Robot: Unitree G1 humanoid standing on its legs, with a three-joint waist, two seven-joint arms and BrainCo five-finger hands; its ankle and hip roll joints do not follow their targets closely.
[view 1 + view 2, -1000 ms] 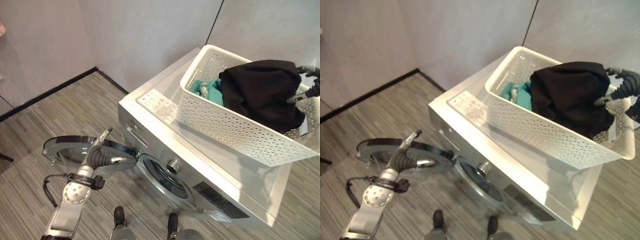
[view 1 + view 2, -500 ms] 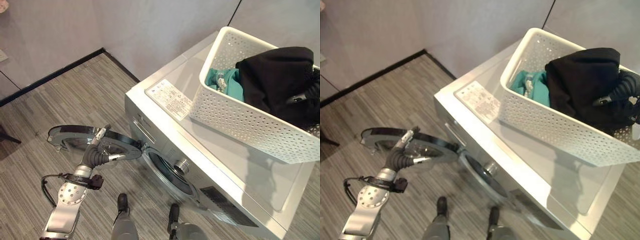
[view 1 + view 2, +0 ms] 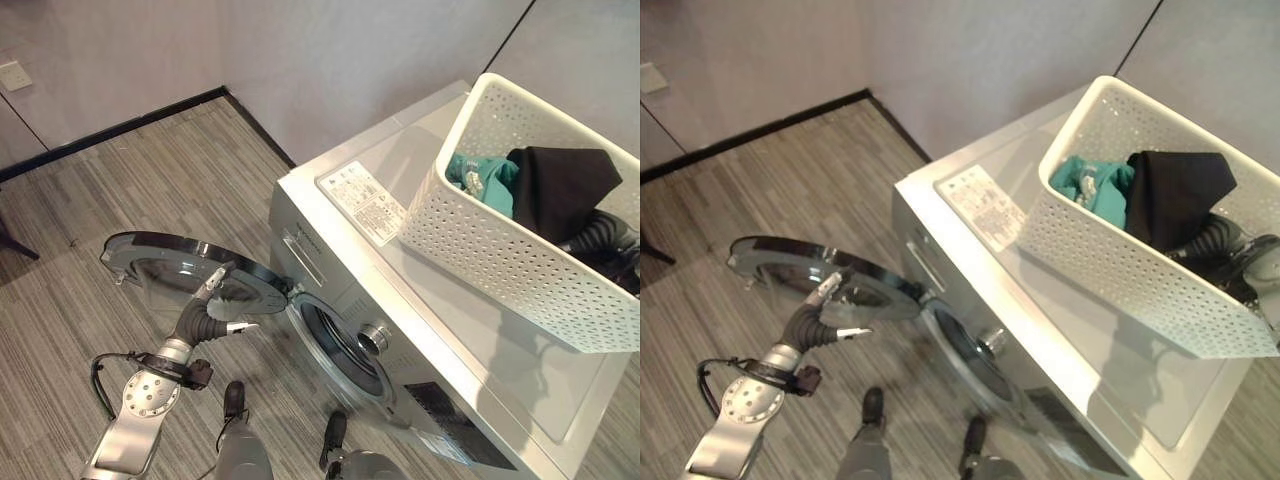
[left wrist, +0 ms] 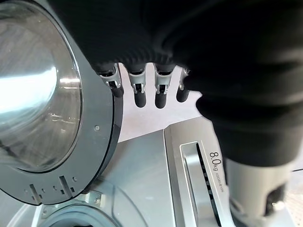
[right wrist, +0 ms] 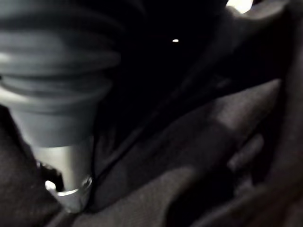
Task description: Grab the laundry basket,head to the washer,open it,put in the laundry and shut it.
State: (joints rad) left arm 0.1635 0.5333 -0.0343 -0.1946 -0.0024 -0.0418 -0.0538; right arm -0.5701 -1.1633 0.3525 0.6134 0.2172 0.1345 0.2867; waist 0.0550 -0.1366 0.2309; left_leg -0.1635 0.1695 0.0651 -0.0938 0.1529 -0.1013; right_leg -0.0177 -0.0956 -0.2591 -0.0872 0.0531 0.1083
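The white perforated laundry basket (image 3: 500, 250) stands on top of the silver washer (image 3: 480, 350). It holds a black garment (image 3: 560, 180) and a teal garment (image 3: 485, 180). My right hand (image 3: 1210, 240) reaches down into the basket beside the black garment, and its fingers are buried in dark cloth (image 5: 189, 156). The washer's round door (image 3: 160, 265) is swung wide open, baring the drum opening (image 3: 340, 350). My left hand (image 3: 205, 318) is at the door's near rim, its fingers (image 4: 137, 92) relaxed beside the door's edge (image 4: 102, 156) and holding nothing.
The washer stands against a grey wall in a corner, with black skirting (image 3: 110, 130) along the floor. A detergent drawer (image 4: 199, 179) sits on the washer's front just past my left hand. Striped grey floor (image 3: 130, 190) stretches left of the open door.
The whole view has shifted as the camera moved. My right hand has sunk deeper into the basket and the black garment's heap sits lower. My left hand stays at the open door.
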